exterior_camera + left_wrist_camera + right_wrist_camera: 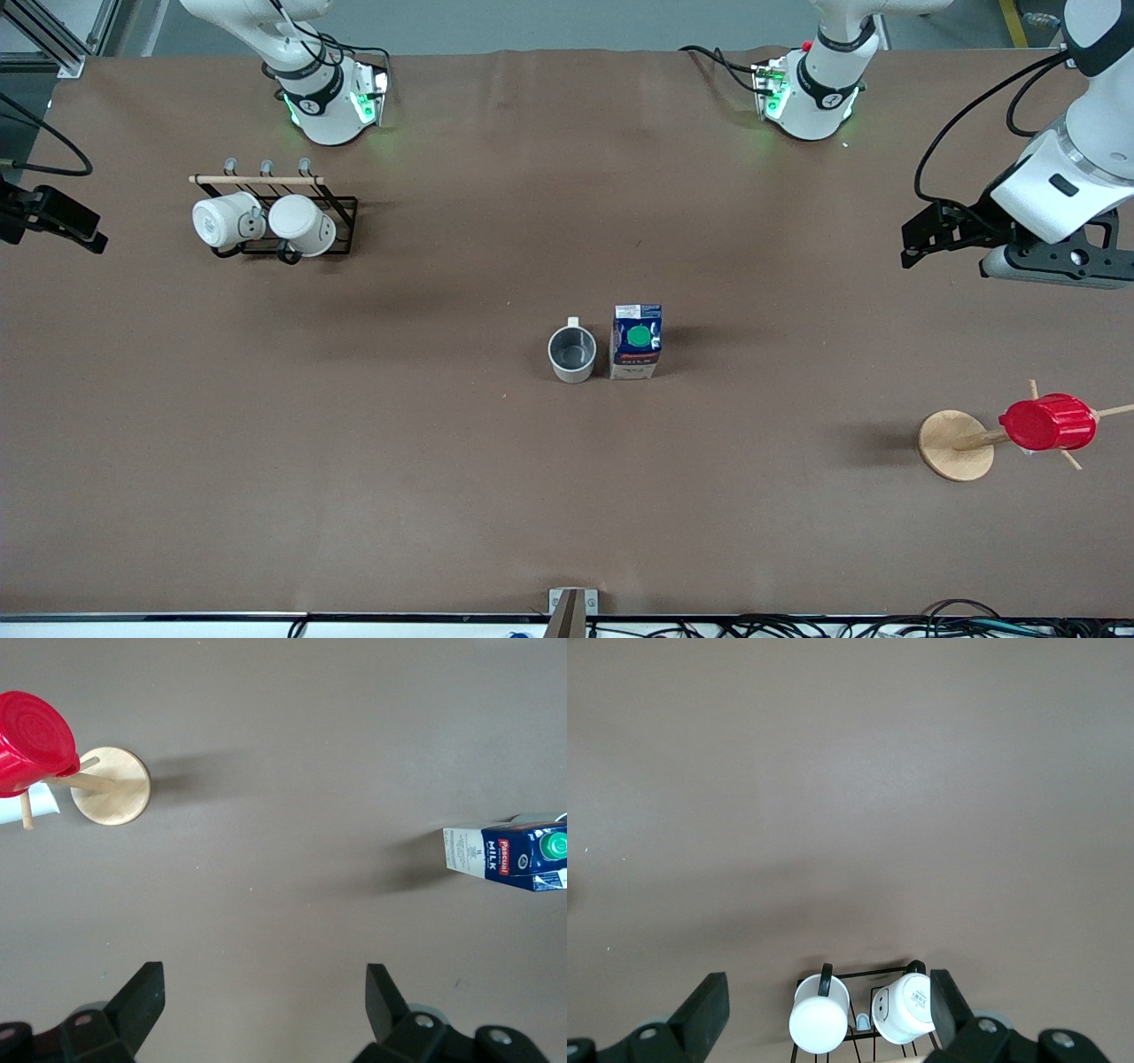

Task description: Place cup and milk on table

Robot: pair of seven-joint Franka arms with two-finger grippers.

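The left gripper [264, 1005] hangs with its black fingers [142, 997] spread wide and holding nothing at the right edge of the front frame, over the brown table [354, 461] at the left arm's end, and the right gripper [828, 1010], just as wide apart and bare, sits at the frame's left edge. At the frame's centre the small grey metal cup [572, 354] stands upright just beside the blue-and-white milk carton [636, 342] (green cap on top), both resting on the table. Toward upper left a black wire rack [282, 213] carries two white mugs [301, 225], while at lower right a red ribbed cup [1048, 423] hangs on a wooden peg stand [955, 446].
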